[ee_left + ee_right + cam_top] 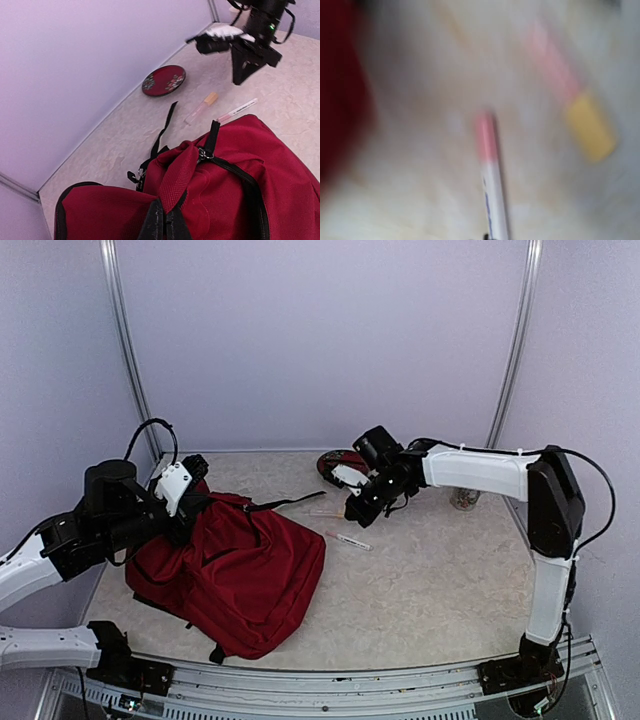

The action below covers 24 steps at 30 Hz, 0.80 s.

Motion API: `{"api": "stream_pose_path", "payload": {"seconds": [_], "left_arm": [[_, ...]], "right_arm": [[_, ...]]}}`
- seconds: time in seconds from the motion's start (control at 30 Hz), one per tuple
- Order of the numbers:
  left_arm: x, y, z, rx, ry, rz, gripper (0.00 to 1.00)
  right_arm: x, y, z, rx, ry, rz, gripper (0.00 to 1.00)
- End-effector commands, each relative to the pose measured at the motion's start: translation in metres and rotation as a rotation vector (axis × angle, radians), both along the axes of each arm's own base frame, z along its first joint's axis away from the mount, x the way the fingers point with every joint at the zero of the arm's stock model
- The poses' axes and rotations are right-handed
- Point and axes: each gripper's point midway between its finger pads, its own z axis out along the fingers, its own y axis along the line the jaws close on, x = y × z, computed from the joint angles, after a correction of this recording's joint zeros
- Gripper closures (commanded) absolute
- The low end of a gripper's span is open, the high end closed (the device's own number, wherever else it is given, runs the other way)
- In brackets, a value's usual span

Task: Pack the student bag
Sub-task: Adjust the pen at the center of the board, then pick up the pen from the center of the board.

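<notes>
The dark red student bag (240, 575) lies on its side at the left of the table. My left gripper (188, 508) is at its top edge. In the left wrist view my black fingers (156, 225) are shut on a fold of the bag's red fabric (185, 175) beside a zip pull. My right gripper (358, 512) hovers just above a white pen with a pink cap (352, 540). The right wrist view is blurred and shows the pen (490, 170), a pink tube with a yellow cap (572, 112) and the bag's edge (337, 100), but no fingers.
A dark red patterned plate (336, 462) lies behind the right arm near the back wall. The tube (326, 513) lies just behind the pen. A small jar (465, 499) stands at the right. A black strap (285, 504) trails from the bag.
</notes>
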Motion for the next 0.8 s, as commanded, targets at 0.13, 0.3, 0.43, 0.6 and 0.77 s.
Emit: {"api": "stream_pose_path", "payload": {"seconds": [0.13,0.3,0.43,0.6,0.77], "left_arm": [[-0.025,-0.038,0.055,-0.133,-0.096,-0.217,1.00],[-0.010,-0.017,0.052,-0.096,-0.097,-0.073,1.00],[0.014,0.022,0.052,-0.051,-0.085,0.181,1.00],[0.017,0.040,0.054,-0.040,-0.091,0.248,1.00],[0.018,0.042,0.053,-0.048,-0.099,0.250,1.00]], "right_arm": [[-0.038,0.043,0.158,0.505,-0.289,0.197,1.00],[-0.009,0.034,0.108,0.309,-0.206,0.041,0.85],[0.018,0.018,0.056,0.087,-0.121,-0.105,0.62],[0.022,0.009,-0.004,-0.104,0.002,-0.137,0.41],[0.021,0.003,-0.037,-0.207,0.059,-0.128,0.36]]}}
